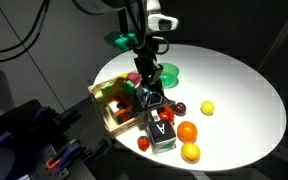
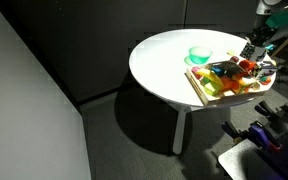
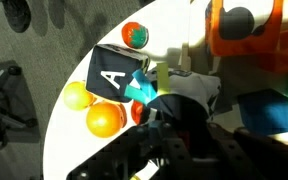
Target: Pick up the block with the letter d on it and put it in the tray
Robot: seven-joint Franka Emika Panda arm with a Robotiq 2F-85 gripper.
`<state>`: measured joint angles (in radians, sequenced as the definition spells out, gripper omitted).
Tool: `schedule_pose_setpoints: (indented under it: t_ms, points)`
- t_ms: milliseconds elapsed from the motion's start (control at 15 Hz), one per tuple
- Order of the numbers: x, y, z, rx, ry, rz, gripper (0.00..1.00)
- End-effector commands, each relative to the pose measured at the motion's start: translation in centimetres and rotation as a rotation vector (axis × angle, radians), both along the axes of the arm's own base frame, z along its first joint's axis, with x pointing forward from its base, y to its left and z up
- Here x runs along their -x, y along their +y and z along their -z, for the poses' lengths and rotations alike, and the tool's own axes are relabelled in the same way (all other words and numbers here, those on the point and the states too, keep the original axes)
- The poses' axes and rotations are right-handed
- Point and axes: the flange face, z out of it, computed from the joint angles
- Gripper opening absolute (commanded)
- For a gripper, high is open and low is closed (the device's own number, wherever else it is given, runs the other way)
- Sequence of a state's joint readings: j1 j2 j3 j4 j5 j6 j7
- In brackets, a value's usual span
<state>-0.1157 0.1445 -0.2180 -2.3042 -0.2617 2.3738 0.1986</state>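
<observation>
My gripper (image 1: 145,88) hangs over the table by the tray's near corner and is shut on a small dark cube (image 1: 148,99) with coloured marks. It is the block with the letter d, though the D face does not show. In the wrist view the dark block (image 3: 182,103) sits between the fingers (image 3: 179,125). The light-wood tray (image 1: 102,112) holds colourful toy shapes and lies just beside the held block. It also shows in the other exterior view (image 2: 196,86) and at the right of the wrist view (image 3: 196,40). The gripper (image 2: 254,48) is above it there.
A dark cube with a white A (image 1: 161,130) (image 3: 112,80) lies next to the held block. Toy fruits surround it: an orange (image 1: 187,131), two yellow ones (image 1: 190,152) (image 1: 207,107), some red ones (image 1: 143,143). A green bowl (image 1: 166,72) (image 2: 199,55) stands behind the gripper.
</observation>
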Motion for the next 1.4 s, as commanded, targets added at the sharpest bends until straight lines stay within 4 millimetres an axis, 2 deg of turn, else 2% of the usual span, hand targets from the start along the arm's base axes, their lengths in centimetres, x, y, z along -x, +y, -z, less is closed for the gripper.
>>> schedule_pose_setpoints:
  t_ms: [0, 267, 667, 933, 1333]
  points:
    - [-0.9, 2.3, -0.8, 0.042, -0.006, -0.016, 0.07]
    - [-1.9, 5.2, -0.5, 0.1, -0.007, -0.054, 0.06]
    - [-2.7, 9.0, 1.1, 0.221, 0.0, -0.095, 0.07]
    - [-2.5, 11.4, 1.8, 0.255, 0.005, -0.124, 0.07]
    - [-1.8, 14.7, 2.2, 0.205, -0.002, -0.202, 0.07]
